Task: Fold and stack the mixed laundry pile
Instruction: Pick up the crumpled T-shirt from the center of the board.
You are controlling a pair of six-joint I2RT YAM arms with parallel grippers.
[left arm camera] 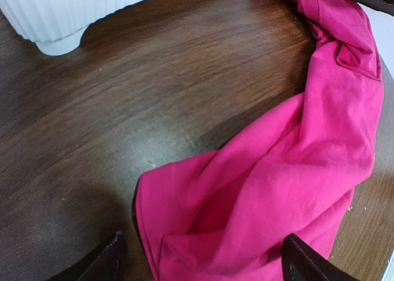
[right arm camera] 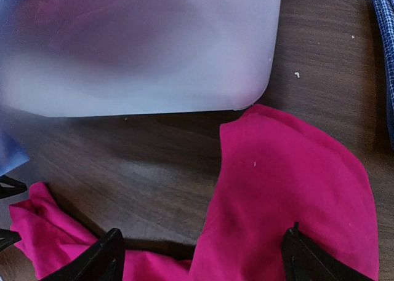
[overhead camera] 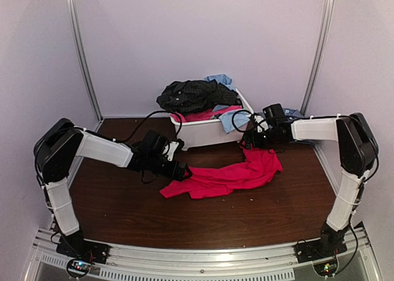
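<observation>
Top external: our left pincer (overhead camera: 183,170) and right pincer (overhead camera: 250,142) sit wide and empty by the pink cloth (overhead camera: 231,173). We might pinch bunched folds and crumple it.

No legible text, label, brand, number or sign anywhere in view

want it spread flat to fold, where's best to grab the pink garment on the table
Grip the pink garment at its two ends, from above: the left gripper on the folded corner under its open jaws, the right gripper on the rounded lobe near the white tub. It lies as a long crumpled band, so end grips should pull it flat.
</observation>
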